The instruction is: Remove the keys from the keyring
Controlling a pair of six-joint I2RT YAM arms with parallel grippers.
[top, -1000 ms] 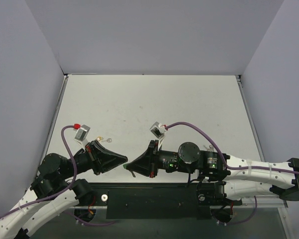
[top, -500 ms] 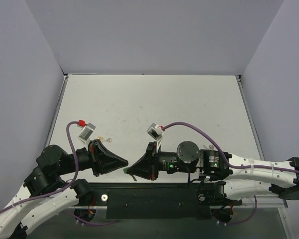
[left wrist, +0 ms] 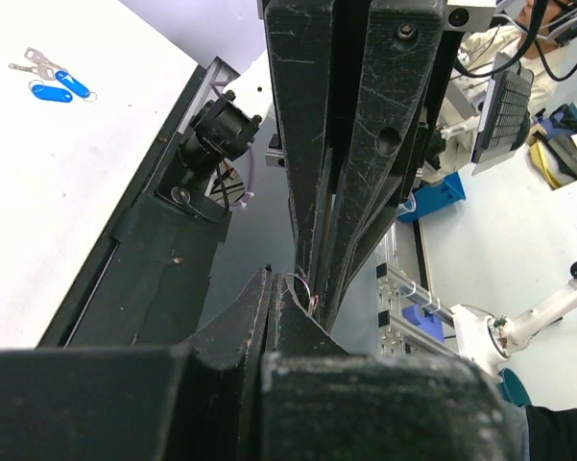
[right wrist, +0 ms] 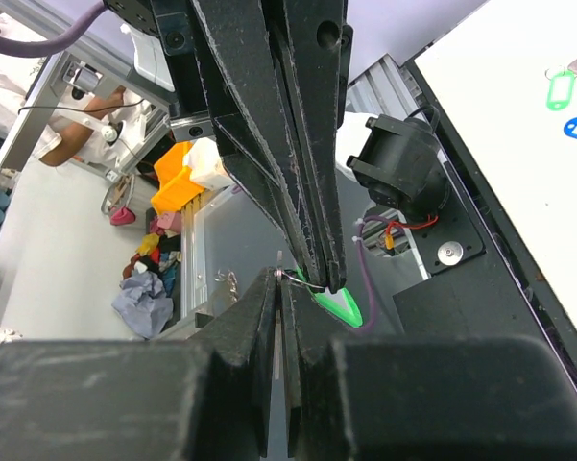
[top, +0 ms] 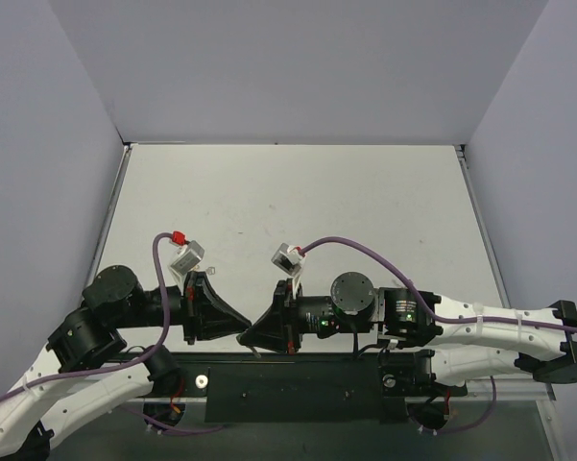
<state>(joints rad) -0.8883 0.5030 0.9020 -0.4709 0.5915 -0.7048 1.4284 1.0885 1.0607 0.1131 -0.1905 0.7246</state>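
From above, the left gripper (top: 237, 332) and right gripper (top: 249, 336) meet tip to tip over the near edge of the table (top: 298, 202). Their black fingers cover whatever lies between them, apart from a thin pale bit. The right wrist view shows more. The keyring (right wrist: 338, 303) has its bright green tag hanging behind the very tip of the left fingers, which come down from above, pressed flat together. A thin wire runs from the tag across to the right fingers, just beside it. The left wrist view shows none of the green. It shows the metal ring (left wrist: 305, 285) as a small loop caught at the tip of the right fingers, which are drawn tight on it, directly above the left fingertips. The key itself cannot be made out in any view, and the crowded fingers block the spot where it would hang. Far beyond the fingertips, two blue tags (left wrist: 56, 84) lie on the table with silver keys (left wrist: 34, 62) joined to them. The right wrist view catches a pale green tag (right wrist: 560, 88) and another blue one out on the white surface. Below the pinch sits the black base plate (top: 298, 384) with an arm's motor housing.
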